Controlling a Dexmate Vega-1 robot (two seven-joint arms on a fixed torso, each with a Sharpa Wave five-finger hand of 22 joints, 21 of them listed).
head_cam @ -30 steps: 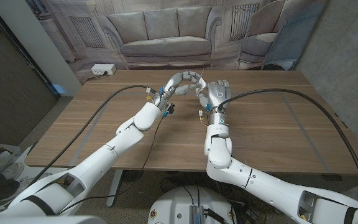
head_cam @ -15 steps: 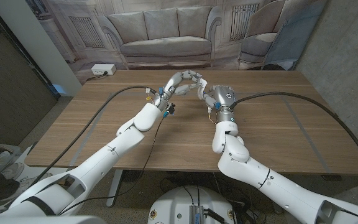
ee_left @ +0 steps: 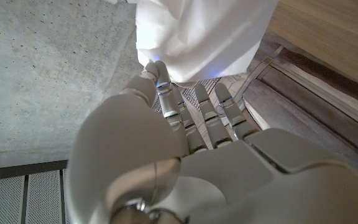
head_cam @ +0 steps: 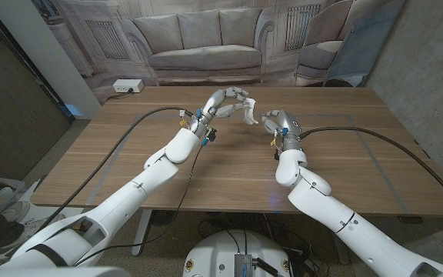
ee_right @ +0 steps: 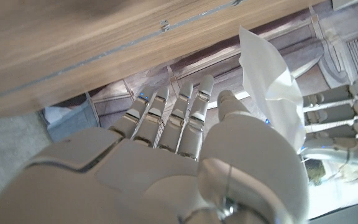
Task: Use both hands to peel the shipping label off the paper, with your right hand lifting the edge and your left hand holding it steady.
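Only blank white paper (head_cam: 249, 112) in left robot hand (head_cam: 225, 100), no legible writing.

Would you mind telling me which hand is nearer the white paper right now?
The left. The left hand holds the paper in its fingertips above the table; the right hand sits just beside it, apart, holding nothing.

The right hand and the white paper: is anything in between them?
Nothing. In the head view, bare wooden table shows in the gap between the right hand and the white paper, which the left hand holds up.
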